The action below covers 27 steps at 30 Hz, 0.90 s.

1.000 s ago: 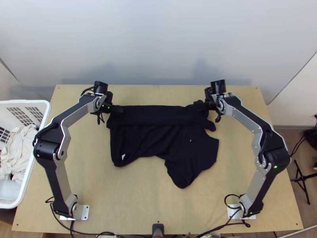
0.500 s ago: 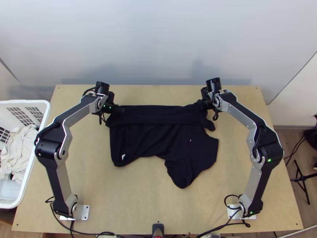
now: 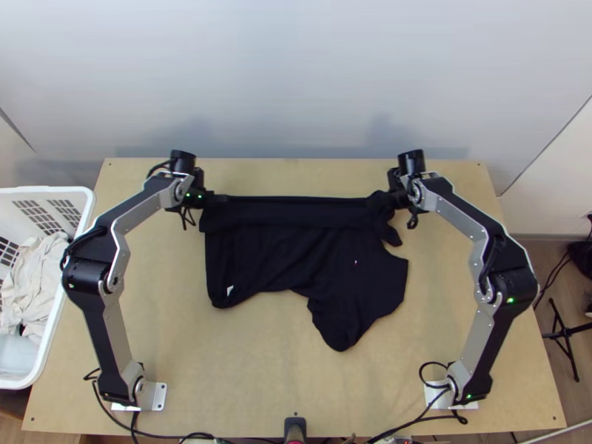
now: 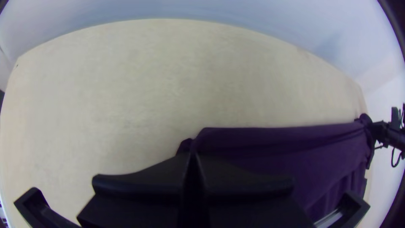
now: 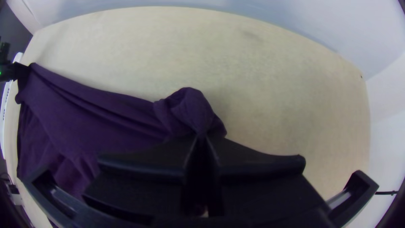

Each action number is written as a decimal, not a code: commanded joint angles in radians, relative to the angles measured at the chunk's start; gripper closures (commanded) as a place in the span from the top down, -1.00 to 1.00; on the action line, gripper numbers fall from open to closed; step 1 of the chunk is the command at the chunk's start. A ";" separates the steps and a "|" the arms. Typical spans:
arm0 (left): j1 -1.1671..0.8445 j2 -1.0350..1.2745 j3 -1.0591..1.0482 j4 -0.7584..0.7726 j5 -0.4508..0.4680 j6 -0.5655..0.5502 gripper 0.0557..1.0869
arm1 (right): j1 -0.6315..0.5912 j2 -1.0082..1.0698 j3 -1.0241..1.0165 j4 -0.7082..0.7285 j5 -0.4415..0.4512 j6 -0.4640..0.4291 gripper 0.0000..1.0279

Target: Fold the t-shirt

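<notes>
Top view: one t-shirt (image 3: 296,255), very dark, soft knit, lying flat on the table's middle; a long band of cloth runs along its far side, with a bunched knot at the right end; a rounded lobe juts toward the near edge. A small white tag (image 3: 230,291) shows at its near left part.

Left gripper (image 3: 220,198), at the t-shirt's far left corner: fingers pressed together, pinching cloth. Right gripper (image 3: 379,200), at its far right corner: fingers closed on the bunched cloth.

Two arms, silver-grey links and black joints, flanking the t-shirt left and right. Under it, one table (image 3: 244,370), smooth pale wood. Beyond it, one plain, pale wall (image 3: 296,81).

Well left of the t-shirt: one basket (image 3: 90,203), white, slotted, with crumpled off-white cloth (image 3: 37,277) inside. Well right of it: one thin black stand (image 3: 564,333) on the floor. Nearward: loose black cables (image 3: 422,420).
</notes>
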 commanded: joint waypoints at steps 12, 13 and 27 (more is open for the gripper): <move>0.067 -0.041 0.003 -0.030 -0.006 -0.084 -0.93 | -0.110 -0.077 -0.075 0.024 0.003 -0.006 -0.94; 0.066 -0.043 0.006 -0.033 -0.005 -0.090 -0.93 | -0.108 -0.076 -0.072 0.027 0.003 -0.003 -0.94; 0.034 -0.141 0.035 -0.206 0.080 -0.103 0.42 | -0.094 -0.182 -0.123 -0.010 -0.114 0.075 0.93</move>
